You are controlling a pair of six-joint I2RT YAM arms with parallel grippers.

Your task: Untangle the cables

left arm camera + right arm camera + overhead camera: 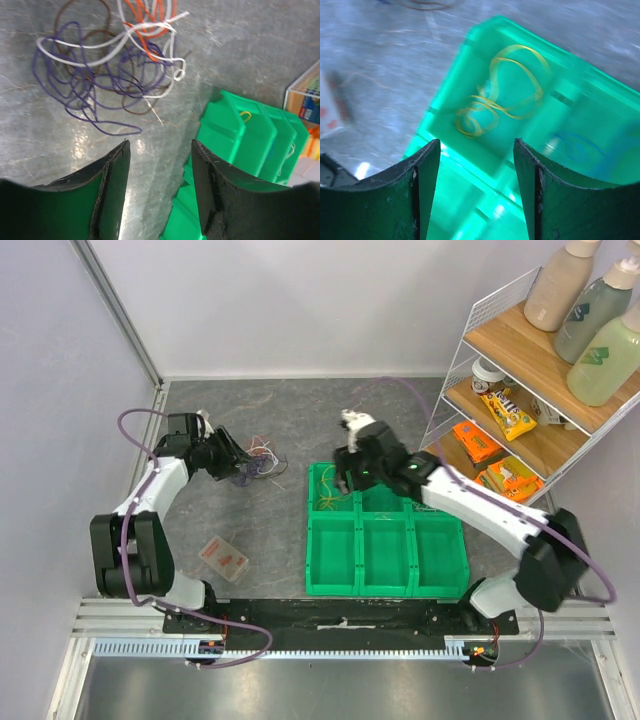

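Observation:
The tangled cables (107, 65) lie on the grey table as a loose bundle of purple, white, orange and brown loops. In the top view the cables (263, 458) sit just right of my left gripper (240, 466). In its wrist view the left gripper (160, 150) is open and short of the bundle, with bare table and part of the green bin between its fingers. A yellow cable (502, 92) lies coiled in the far-left compartment of the green bin (386, 585), and a blue one (580, 145) shows blurred in the neighbouring compartment. My right gripper (476, 150) hangs open and empty above the bin (445, 150). In the top view the right gripper (343, 478) is over the bin's far-left corner.
A small clear box with orange contents (224, 558) lies on the table near the left arm's base. A wire shelf (530, 390) with snack packs and bottles stands at the right. The green bin's corner (235, 130) is close to the right of the left gripper.

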